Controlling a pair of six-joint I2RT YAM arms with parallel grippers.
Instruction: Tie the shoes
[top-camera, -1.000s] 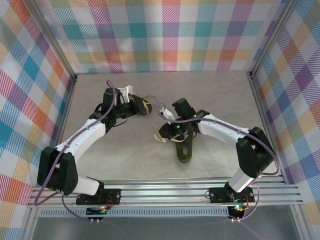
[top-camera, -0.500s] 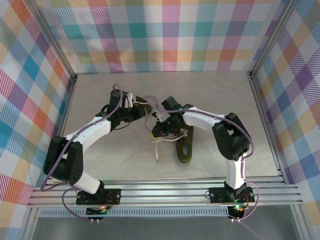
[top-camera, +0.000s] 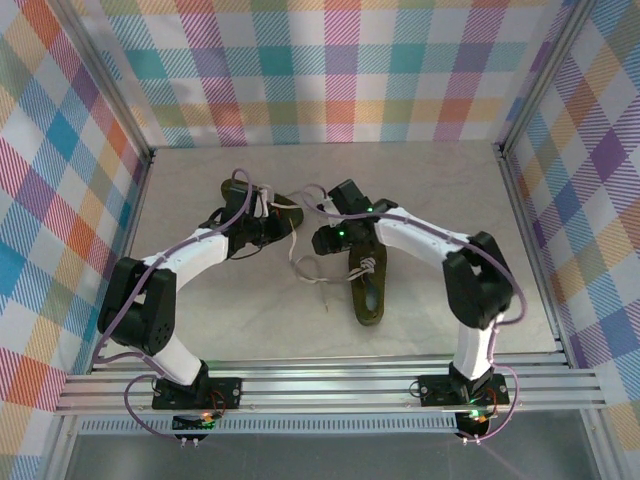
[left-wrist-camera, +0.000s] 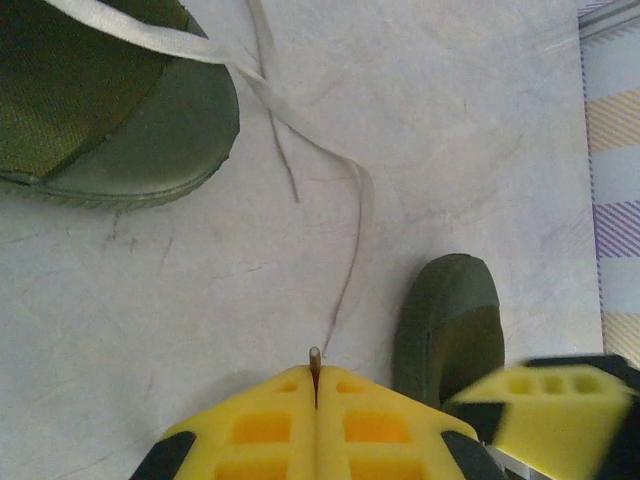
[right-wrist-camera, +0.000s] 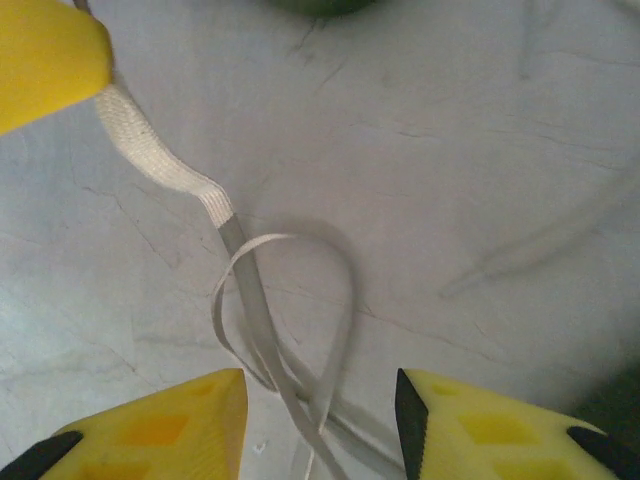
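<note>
Olive-green canvas with rounded, rubbery toe caps makes up the two shoes. One (top-camera: 369, 300) lies near the middle of the table (top-camera: 250, 325), lengthwise toward its near edge. The other (top-camera: 284, 211) sits left of it and farther back, partly under the left arm. Flat, woven cream lace (right-wrist-camera: 160, 168) trails loose over the pale, veined surface and curls into a loop. The left gripper (left-wrist-camera: 315, 388), its yellow pocketed pads (left-wrist-camera: 265, 432) pressed together, pinches a lace tip. The right gripper (right-wrist-camera: 320, 385) stands parted above the loop.
</note>
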